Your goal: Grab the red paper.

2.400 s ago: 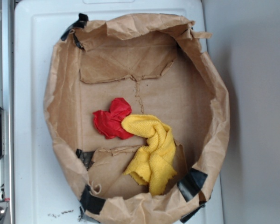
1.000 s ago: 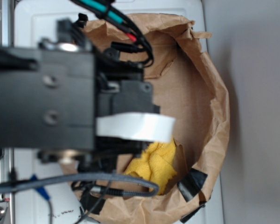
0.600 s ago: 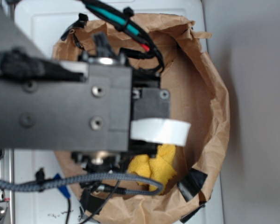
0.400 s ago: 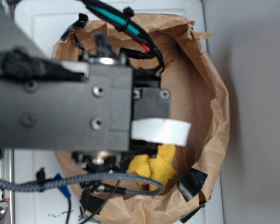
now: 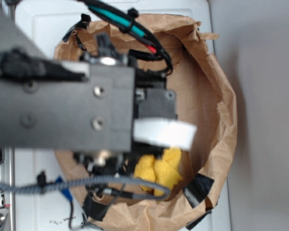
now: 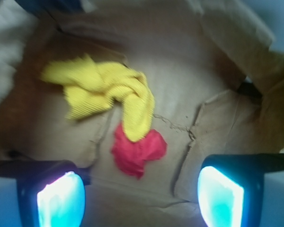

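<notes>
A brown paper bag [image 5: 221,110], cut low with rolled walls, sits on a white surface [image 5: 33,29]. Black tape [image 5: 198,188] patches its rim. A crumpled yellow cloth [image 6: 109,92] lies on its floor.

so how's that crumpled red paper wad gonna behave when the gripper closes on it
The small crumpled red paper wad will probably crush rather than resist, given its wrinkled folds. It looks light, so it may slide on the brown paper bag floor. The yellow terry cloth overlaps its edge and might drag along.
</notes>
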{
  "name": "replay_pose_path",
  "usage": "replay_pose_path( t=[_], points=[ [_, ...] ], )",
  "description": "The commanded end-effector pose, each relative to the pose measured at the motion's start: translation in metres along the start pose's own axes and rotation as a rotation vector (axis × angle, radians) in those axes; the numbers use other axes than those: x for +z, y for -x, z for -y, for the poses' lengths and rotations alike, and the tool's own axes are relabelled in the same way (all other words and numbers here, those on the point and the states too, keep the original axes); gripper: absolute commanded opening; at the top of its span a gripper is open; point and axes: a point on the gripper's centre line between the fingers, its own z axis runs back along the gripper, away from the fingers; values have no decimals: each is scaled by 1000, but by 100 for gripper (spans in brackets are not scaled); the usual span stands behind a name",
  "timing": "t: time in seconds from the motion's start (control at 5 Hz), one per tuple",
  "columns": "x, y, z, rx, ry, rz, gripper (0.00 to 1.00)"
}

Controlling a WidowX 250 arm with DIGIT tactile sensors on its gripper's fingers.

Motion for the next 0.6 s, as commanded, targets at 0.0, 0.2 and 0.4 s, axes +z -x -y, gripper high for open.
replay_pose_path(
  t=[0.0,0.2,0.4],
  points=[
    [-37,6,-17,-14,12,133,100],
    [-58,2,-16,-80,50,132,100],
    [-78,-5,-6,-159,116,102,100]
  ],
)
